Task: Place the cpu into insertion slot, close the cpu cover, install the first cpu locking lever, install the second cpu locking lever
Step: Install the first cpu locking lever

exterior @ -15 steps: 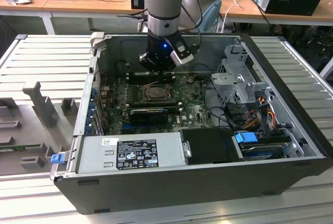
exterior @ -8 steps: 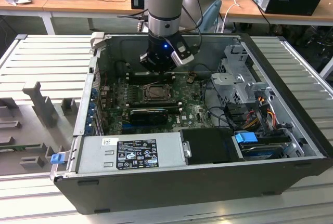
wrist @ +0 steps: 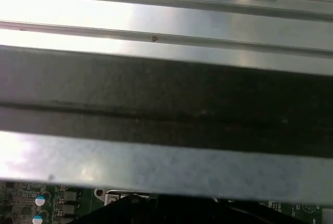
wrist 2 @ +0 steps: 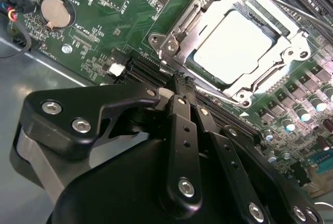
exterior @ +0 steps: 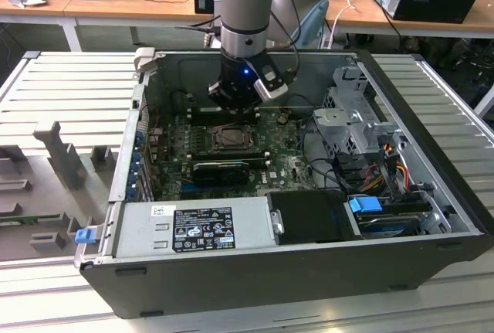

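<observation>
In the second wrist view the cpu [wrist 2: 234, 44], pale silver-grey on top, lies seated in the insertion slot. The cpu cover [wrist 2: 283, 52], a metal frame plate, lies flat over its edges. A thin wire lever [wrist 2: 221, 95] runs along the socket side nearest my gripper [wrist 2: 180, 81]. The black fingers [wrist 2: 182, 109] are pressed together, with nothing seen between them, and their tips hover just beside that corner of the socket. In the exterior view the gripper [exterior: 235, 105] hangs over the motherboard just behind the insertion slot [exterior: 229, 138].
The open computer case holds a power supply [exterior: 201, 229] at the front, a drive cage [exterior: 351, 117] and cables [exterior: 386, 163] on the exterior view's right, and a black card [exterior: 222, 169] in front of the socket. A coin battery [wrist 2: 54, 13] and the case wall [wrist: 166, 104] lie close by.
</observation>
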Available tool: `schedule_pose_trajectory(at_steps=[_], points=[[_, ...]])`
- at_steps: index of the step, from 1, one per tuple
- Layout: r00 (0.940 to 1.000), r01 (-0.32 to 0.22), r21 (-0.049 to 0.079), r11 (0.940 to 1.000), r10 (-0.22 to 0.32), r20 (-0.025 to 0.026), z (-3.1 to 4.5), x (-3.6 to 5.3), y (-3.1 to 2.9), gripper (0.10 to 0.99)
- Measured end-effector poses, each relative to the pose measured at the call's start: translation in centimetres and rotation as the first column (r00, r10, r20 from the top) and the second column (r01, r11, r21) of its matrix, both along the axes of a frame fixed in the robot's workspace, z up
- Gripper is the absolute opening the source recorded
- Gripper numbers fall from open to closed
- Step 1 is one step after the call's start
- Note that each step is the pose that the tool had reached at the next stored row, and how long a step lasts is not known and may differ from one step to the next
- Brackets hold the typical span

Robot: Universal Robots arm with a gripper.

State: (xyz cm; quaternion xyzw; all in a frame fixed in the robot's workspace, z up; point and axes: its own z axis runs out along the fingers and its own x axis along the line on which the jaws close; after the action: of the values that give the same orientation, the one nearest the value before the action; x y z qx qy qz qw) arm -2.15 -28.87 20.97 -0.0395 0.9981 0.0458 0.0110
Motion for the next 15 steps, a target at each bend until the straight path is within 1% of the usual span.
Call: schedule_pose_trajectory(at_steps=[1,3,4,8,13,14,15], points=[[1.0,0.0,-0.003,1.0,0.0,0.0,-0.06,0.0,0.01,0.106],[1.0,0.0,-0.015,0.9999,0.0,0.0001,-0.32,0.03,0.05,0.106],[1.0,0.0,-0.018,0.9998,0.0,0.0,-0.39,0.04,0.06,0.106],[1.0,0.0,-0.026,0.9997,0.0,-0.0003,-0.55,0.06,0.12,0.106],[1.0,0.0,-0.028,0.9996,0.0,0.0,-0.6,0.06,0.13,0.106],[1.0,0.0,-0.041,0.9992,0.0,0.0002,-0.6,0.06,0.13,0.106],[1.0,0.0,-0.045,0.999,0.0,0.0001,-0.63,0.07,0.13,0.106]])
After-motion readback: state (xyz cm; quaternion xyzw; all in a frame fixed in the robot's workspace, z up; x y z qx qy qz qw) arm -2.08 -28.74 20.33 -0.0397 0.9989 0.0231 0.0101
